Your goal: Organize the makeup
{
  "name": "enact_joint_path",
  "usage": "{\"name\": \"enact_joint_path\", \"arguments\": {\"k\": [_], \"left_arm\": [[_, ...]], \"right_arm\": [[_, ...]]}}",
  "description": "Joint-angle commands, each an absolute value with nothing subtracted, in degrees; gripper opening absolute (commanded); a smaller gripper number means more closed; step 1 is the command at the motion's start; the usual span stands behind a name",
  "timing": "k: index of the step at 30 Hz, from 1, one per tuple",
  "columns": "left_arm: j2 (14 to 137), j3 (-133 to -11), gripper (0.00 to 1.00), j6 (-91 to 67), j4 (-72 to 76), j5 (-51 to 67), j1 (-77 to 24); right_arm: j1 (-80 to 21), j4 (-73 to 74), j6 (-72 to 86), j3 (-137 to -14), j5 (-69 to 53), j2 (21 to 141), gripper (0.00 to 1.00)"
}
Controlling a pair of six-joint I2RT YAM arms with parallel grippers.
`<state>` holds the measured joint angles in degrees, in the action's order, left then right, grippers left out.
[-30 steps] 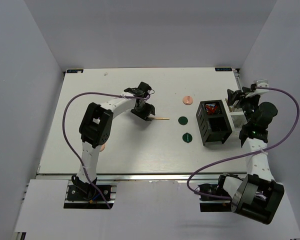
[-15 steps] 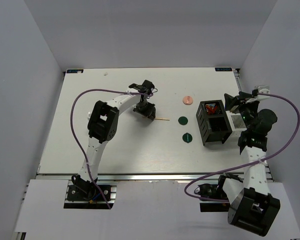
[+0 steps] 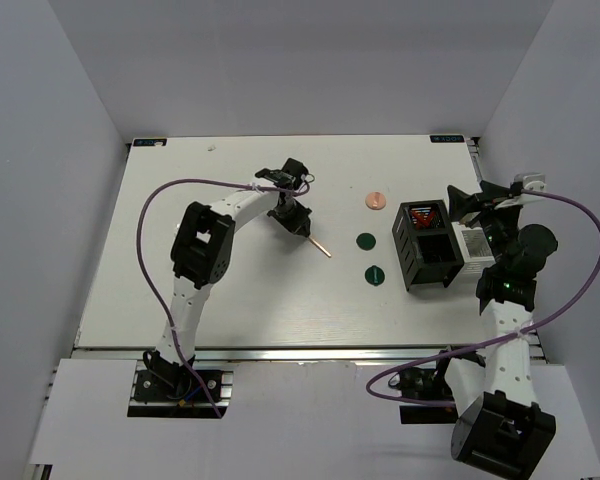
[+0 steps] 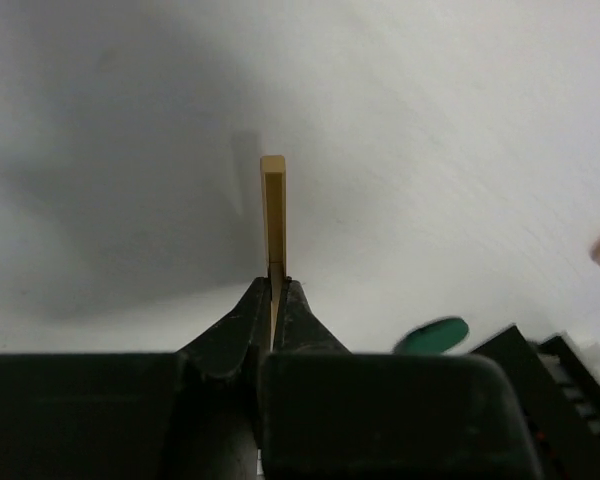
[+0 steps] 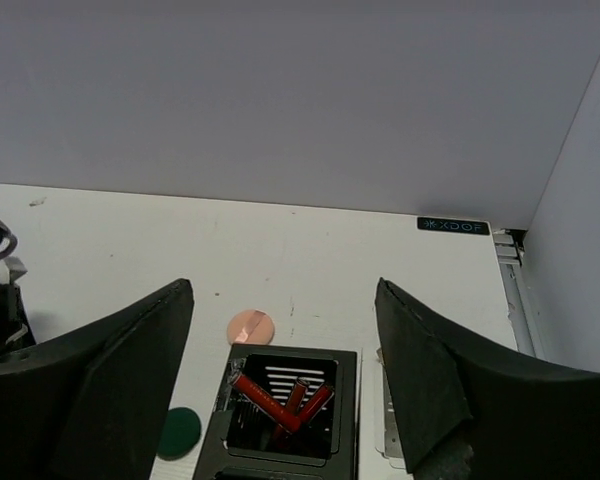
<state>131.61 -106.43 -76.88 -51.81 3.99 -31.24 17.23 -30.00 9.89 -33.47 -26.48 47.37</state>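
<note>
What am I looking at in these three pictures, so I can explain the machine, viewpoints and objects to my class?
You are looking at a robot: a left arm and a right arm bolted at a table's near edge, each ending in a two-finger gripper. One picture is taken from above. The other two come from a camera on each wrist, looking past that arm's own fingers. On the table lie a dark green disc, a second green disc, a peach-pink disc and a black compartment box with dark red tubes inside. The left gripper is pinched shut on one end of a thin tan stick. The right gripper is open and empty, near the box.
</note>
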Motion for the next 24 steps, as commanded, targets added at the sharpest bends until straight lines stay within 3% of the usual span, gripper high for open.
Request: {"name": "enact_joint_path", "arguments": {"k": [1, 3, 6, 7, 10, 11, 17, 20, 24], "left_arm": [[121.49, -106.26, 0.0, -64.47, -41.42, 2.02, -31.99], [118.75, -104.43, 0.0, -59.87, -30.62, 4.65, -33.39], [112.95, -97.07, 0.0, -53.18, -9.37, 12.47, -35.67], [111.37, -95.55, 0.0, -51.35, -4.53, 14.48, -36.21], [112.32, -94.74, 0.0, -50.54, 10.95, 21.95, -37.79], [114.93, -95.96, 0.0, -50.54, 15.68, 23.71, -38.14], [131.44, -114.49, 0.0, -50.1, 29.07, 30.15, -43.06], [136.74, -122.31, 0.0, -49.05, 31.8, 28.22, -45.35], [140.97, -123.4, 0.0, -43.96, 36.56, 20.15, -48.33]], "right_arm": [[17.67, -30.15, 9.93, -36.2, -28.03, 46.76, 0.79], [17.58, -28.83, 9.93, -38.4, -30.14, 47.37, 0.78], [17.58, -28.92, 10.89, -40.42, -31.9, 47.99, 0.62], [17.67, -28.83, 11.16, -41.04, -31.99, 48.16, 0.41], [17.67, -27.25, 11.6, -43.67, -30.68, 48.69, 0.05], [17.67, -26.81, 11.51, -44.38, -30.33, 48.69, 0.01], [17.67, -23.29, 11.16, -49.65, -27.78, 48.34, 0.0], [17.67, -22.06, 10.9, -51.06, -26.72, 47.99, 0.0], [17.67, -21.27, 11.07, -51.24, -26.37, 47.37, 0.0]]}}
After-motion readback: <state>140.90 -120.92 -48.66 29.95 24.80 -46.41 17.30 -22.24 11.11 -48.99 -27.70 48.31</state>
